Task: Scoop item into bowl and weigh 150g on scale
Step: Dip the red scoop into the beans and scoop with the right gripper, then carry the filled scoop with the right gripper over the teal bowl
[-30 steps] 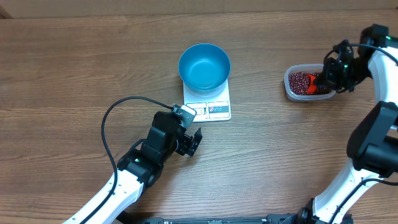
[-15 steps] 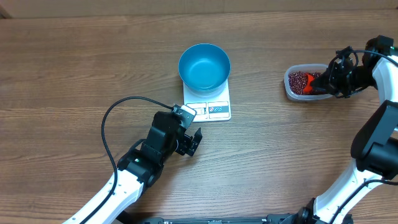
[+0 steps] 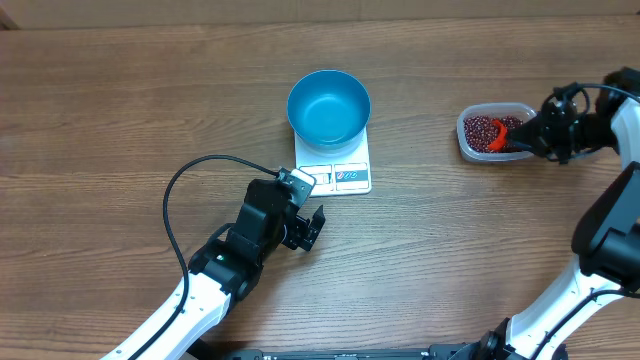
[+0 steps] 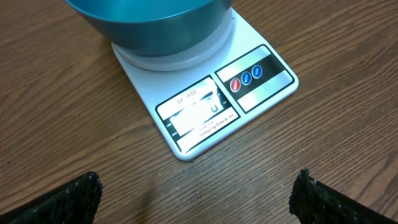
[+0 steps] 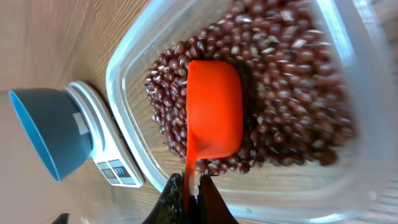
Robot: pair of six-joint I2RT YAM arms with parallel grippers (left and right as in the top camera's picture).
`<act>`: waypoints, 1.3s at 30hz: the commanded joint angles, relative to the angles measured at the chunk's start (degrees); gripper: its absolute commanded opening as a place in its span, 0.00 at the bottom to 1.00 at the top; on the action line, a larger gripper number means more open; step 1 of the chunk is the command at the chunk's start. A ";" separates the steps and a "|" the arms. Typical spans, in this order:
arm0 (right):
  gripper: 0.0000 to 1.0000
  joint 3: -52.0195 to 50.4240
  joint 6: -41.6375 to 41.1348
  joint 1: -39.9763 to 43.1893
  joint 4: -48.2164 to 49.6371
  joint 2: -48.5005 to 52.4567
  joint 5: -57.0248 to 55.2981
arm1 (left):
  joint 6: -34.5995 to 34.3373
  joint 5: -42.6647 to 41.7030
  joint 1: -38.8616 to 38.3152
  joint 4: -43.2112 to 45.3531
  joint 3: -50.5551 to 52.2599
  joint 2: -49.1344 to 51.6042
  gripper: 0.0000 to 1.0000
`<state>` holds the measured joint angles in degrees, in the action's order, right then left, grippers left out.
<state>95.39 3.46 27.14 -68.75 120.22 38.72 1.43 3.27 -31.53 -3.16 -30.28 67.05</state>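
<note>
R gripper (image 5: pixel 191 194) pinches orange scoop (image 5: pixel 213 109) by its handle at 6 o'clock. Beans (image 5: pixel 292 87) look loose, light, prob roll easy, so carry level. L gripper (image 4: pixel 196 205) spread wide.

White links (image 3: pixel 185 308), black joints (image 3: pixel 262 216), looping black cable (image 3: pixel 215 157)

Robotics lab bench, wood-grain table (image 3: pixel 110 110), cabled robot arm (image 3: pixel 240 245)

The left arm (image 3: pixel 215 272) reaches in diagonally from the near left corner. Its left hand (image 3: pixel 313 228) is held low, fingers spread wide with nothing between them. The right arm (image 3: pixel 622 128) rises along the right edge and bends inward. The right hand (image 3: pixel 532 136) is clamped tight on the handle of an orange scoop (image 5: pixel 213 109).
</note>
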 commanded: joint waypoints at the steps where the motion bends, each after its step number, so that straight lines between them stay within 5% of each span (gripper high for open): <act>1: 0.04 -0.52 1.57 1.68 -0.72 0.35 2.78 | -0.76 0.11 -0.26 0.17 0.31 0.46 1.00; 39: 0.04 -0.50 9.94 8.26 -3.69 0.35 20.37 | -0.76 0.11 -0.28 0.17 0.31 0.46 1.00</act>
<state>95.22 9.93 34.94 -71.83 120.40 54.26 1.43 3.27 -31.53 -3.16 -30.28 67.05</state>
